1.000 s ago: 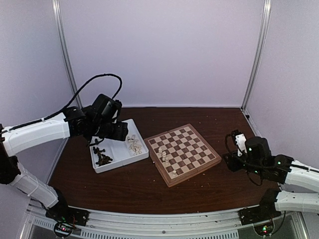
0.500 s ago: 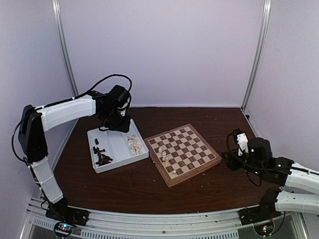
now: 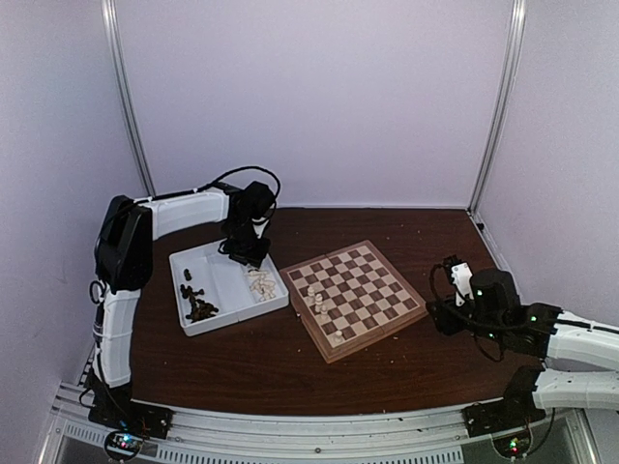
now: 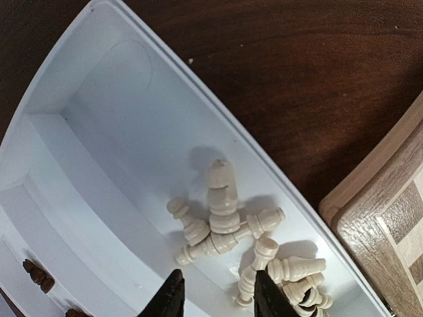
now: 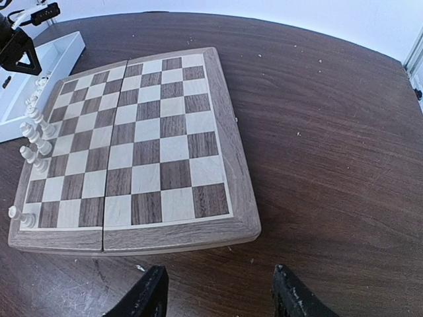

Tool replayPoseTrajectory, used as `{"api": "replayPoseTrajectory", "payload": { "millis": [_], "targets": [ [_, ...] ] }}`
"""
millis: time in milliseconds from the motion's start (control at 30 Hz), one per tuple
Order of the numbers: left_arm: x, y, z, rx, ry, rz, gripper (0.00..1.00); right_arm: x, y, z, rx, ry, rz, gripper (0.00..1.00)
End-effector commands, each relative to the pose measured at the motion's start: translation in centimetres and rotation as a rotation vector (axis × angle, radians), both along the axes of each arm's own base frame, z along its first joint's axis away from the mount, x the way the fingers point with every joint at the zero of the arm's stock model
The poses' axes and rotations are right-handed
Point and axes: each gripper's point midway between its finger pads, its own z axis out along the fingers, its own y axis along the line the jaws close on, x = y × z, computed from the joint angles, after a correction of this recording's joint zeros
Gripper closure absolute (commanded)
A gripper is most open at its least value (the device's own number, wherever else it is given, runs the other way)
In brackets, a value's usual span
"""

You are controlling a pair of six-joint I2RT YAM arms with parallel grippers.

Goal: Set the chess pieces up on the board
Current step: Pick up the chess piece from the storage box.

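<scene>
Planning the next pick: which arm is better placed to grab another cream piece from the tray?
Left. The left hand hangs open over the cream pieces in the white tray; the right hand sits across the chessboard, away from the tray.

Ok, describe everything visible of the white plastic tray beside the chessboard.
The white plastic tray is rectangular, shallow, with raised walls and inner dividers. It lies flat and askew on the dark wooden table, close to the checkered wooden board but apart from it. Cream chess pieces lie heaped in its compartment nearest the board; dark brown pieces lie in another. The left gripper hangs over the cream heap.
</scene>
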Motion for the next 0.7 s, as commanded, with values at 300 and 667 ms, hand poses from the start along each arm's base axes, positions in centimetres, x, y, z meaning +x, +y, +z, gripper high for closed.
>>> {"api": "replayPoseTrajectory", "payload": {
  "millis": [300, 667],
  "targets": [
    [3.5, -0.2, -1.5, -0.090, 0.011, -0.021, 0.68, 0.4, 0.2, 1.3, 0.023, -0.036, -0.001, 0.45],
    [4.2, -1.1, -3.4, -0.106, 0.016, -0.062, 0.70, 0.4, 0.4, 1.1, 0.016, -0.024, 0.006, 0.45]
  ]
}}
